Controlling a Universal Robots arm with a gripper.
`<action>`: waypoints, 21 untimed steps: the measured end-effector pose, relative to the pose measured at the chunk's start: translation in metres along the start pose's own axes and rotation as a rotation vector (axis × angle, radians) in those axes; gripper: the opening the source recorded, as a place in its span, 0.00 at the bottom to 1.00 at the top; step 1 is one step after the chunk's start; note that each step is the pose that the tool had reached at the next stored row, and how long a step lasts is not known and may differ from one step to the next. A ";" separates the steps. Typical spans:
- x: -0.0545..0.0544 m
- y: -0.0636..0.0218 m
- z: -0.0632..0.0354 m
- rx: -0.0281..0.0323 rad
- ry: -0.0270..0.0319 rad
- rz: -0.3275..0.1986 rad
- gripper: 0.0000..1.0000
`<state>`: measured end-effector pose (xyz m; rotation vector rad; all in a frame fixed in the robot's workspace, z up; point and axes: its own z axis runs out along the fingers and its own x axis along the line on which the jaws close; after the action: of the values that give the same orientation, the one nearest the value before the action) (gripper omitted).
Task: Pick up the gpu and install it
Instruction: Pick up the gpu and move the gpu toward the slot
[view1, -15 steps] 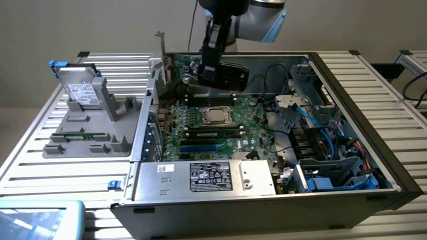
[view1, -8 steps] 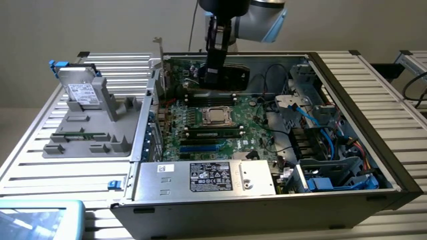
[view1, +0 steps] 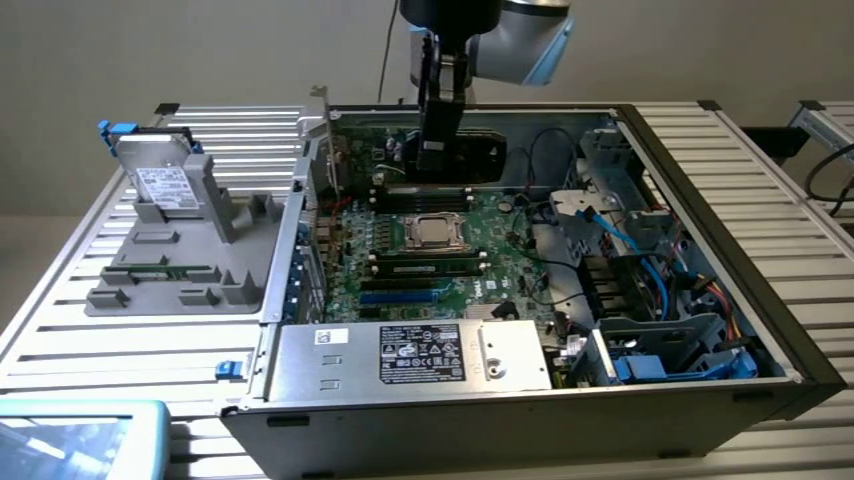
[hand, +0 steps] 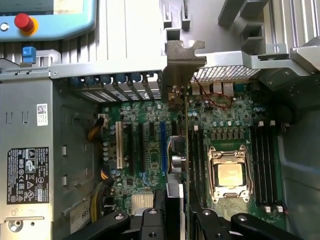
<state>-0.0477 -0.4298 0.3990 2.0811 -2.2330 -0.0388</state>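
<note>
The gpu (view1: 470, 155) hangs upright over the far end of the motherboard (view1: 400, 250) inside the open computer case (view1: 694, 190), its black face showing. My gripper (view1: 434, 158) comes down from above and is shut on it. In the wrist view the gpu (hand: 186, 145) appears edge-on as a thin line between my fingers (hand: 150, 220), with its silver bracket (hand: 182, 57) at the case's rear slot wall. The card's edge lies between the blue slot (hand: 162, 145) and the black memory slots (hand: 195, 155). Whether it touches a slot I cannot tell.
A grey tray (view1: 254, 290) on the exterior view's left holds a hard drive (view1: 167, 185) and a green memory stick (view1: 160, 270). The power supply (view1: 414, 355) fills the case's near end, with the CPU socket (view1: 434, 230) mid-board and cables (view1: 641, 280) at the right. A pendant (view1: 80, 440) lies near-left.
</note>
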 end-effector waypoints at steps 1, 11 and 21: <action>0.000 0.0000 0.0000 0.0000 0.0000 0.000 0.29; 0.000 0.0000 0.0006 0.0031 0.0009 0.000 0.29; -0.001 -0.0003 0.0048 0.0170 0.0071 0.001 0.29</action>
<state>-0.0477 -0.4293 0.3942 2.0848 -2.2385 -0.0124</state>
